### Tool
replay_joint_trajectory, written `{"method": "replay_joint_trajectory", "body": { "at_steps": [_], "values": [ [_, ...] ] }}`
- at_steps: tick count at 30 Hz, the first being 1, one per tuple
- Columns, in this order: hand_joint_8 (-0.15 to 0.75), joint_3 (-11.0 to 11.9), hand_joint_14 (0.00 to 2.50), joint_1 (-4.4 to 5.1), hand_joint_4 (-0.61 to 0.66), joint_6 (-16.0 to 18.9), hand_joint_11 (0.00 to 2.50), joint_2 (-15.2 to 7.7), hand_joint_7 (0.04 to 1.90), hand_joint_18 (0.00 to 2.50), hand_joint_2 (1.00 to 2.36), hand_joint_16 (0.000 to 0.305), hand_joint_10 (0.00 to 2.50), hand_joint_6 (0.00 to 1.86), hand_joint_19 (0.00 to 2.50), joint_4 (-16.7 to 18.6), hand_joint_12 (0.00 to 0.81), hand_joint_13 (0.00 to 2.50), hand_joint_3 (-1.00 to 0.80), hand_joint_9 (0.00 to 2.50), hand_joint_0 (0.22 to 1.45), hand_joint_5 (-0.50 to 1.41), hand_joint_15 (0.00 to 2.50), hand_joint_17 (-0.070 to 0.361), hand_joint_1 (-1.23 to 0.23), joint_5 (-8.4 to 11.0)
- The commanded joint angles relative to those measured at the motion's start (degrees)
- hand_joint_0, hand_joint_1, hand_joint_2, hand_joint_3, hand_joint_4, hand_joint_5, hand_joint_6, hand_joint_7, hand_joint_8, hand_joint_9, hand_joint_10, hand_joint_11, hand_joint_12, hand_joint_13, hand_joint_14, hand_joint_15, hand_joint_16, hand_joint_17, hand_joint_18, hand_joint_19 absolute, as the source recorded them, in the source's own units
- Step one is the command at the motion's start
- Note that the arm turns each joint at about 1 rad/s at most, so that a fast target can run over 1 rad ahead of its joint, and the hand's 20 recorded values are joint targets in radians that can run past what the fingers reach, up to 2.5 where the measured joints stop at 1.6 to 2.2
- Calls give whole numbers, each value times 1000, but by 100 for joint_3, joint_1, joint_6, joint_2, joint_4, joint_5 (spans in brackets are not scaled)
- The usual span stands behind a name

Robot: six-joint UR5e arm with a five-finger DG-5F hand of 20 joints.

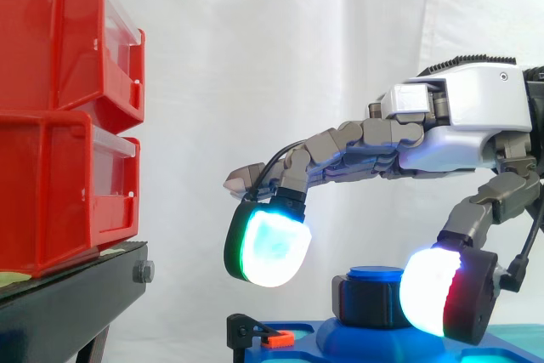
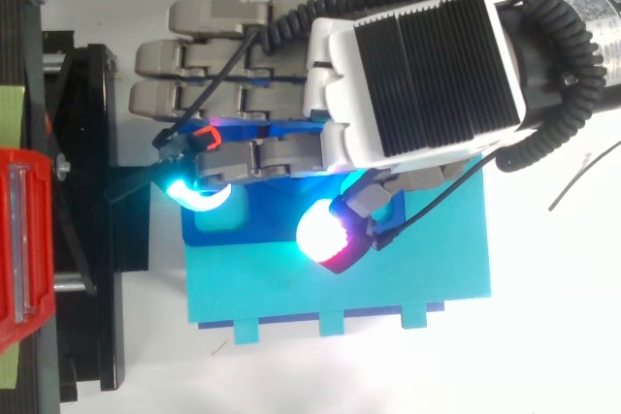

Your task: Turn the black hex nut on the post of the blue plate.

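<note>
1. The silver and grey robot hand (image 1: 463,112) reaches in over the blue plate (image 1: 340,344). Its fingers (image 1: 357,146) are stretched out almost straight and grip nothing.
2. One glowing cyan-white fingertip pad (image 1: 270,251) dips down at the far end of the fingers.
3. The thumb hangs below the palm, and its white and red glowing pad (image 1: 429,295) is in front of the black hex nut (image 1: 367,302) and to its right, not touching it.
4. The nut sits on the short blue post (image 1: 374,274) of the plate. It is below the fingers, between the dipped fingertip pad and the thumb pad, and apart from both.
5. A small orange clip (image 1: 278,340) lies on the plate under the fingertip pad.
6. Beyond the fingertips, stacked red plastic bins (image 1: 51,116) rest on a black stand (image 1: 68,295).
</note>
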Motion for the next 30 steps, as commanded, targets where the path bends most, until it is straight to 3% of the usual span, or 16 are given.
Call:
{"method": "replay_joint_trajectory", "body": {
  "at_steps": [1, 6, 8, 12, 30],
  "values": [
    [193, -5, 0, 19, 115, -53, 12, 0, 853, 2, 1000, 53, 0, 502, 13, -1, 342, 148, -500, 104, 528, -280, 5, 119, -841, 67],
    [195, -14, 0, 28, 124, -88, 0, 0, 877, 4, 1000, 52, 0, 502, 17, -28, 342, 149, -500, 105, 533, -274, 0, 117, -826, 67],
    [196, -155, 0, 28, 131, -132, 3, 0, 890, 5, 1000, 52, 0, 502, 17, 43, 341, 148, -500, 106, 534, -271, 2, 117, -824, 67],
    [195, -207, 0, 19, 141, -132, 8, 0, 923, 4, 1000, 51, 0, 502, 11, 113, 340, 148, -500, 106, 536, -264, 2, 116, -813, 67],
    [204, -199, 0, -7, 179, -220, 19, 0, 1082, 0, 1000, 51, 0, 501, 27, 218, 342, 144, -500, 110, 522, -238, 8, 116, -692, 67]
  ]
}}
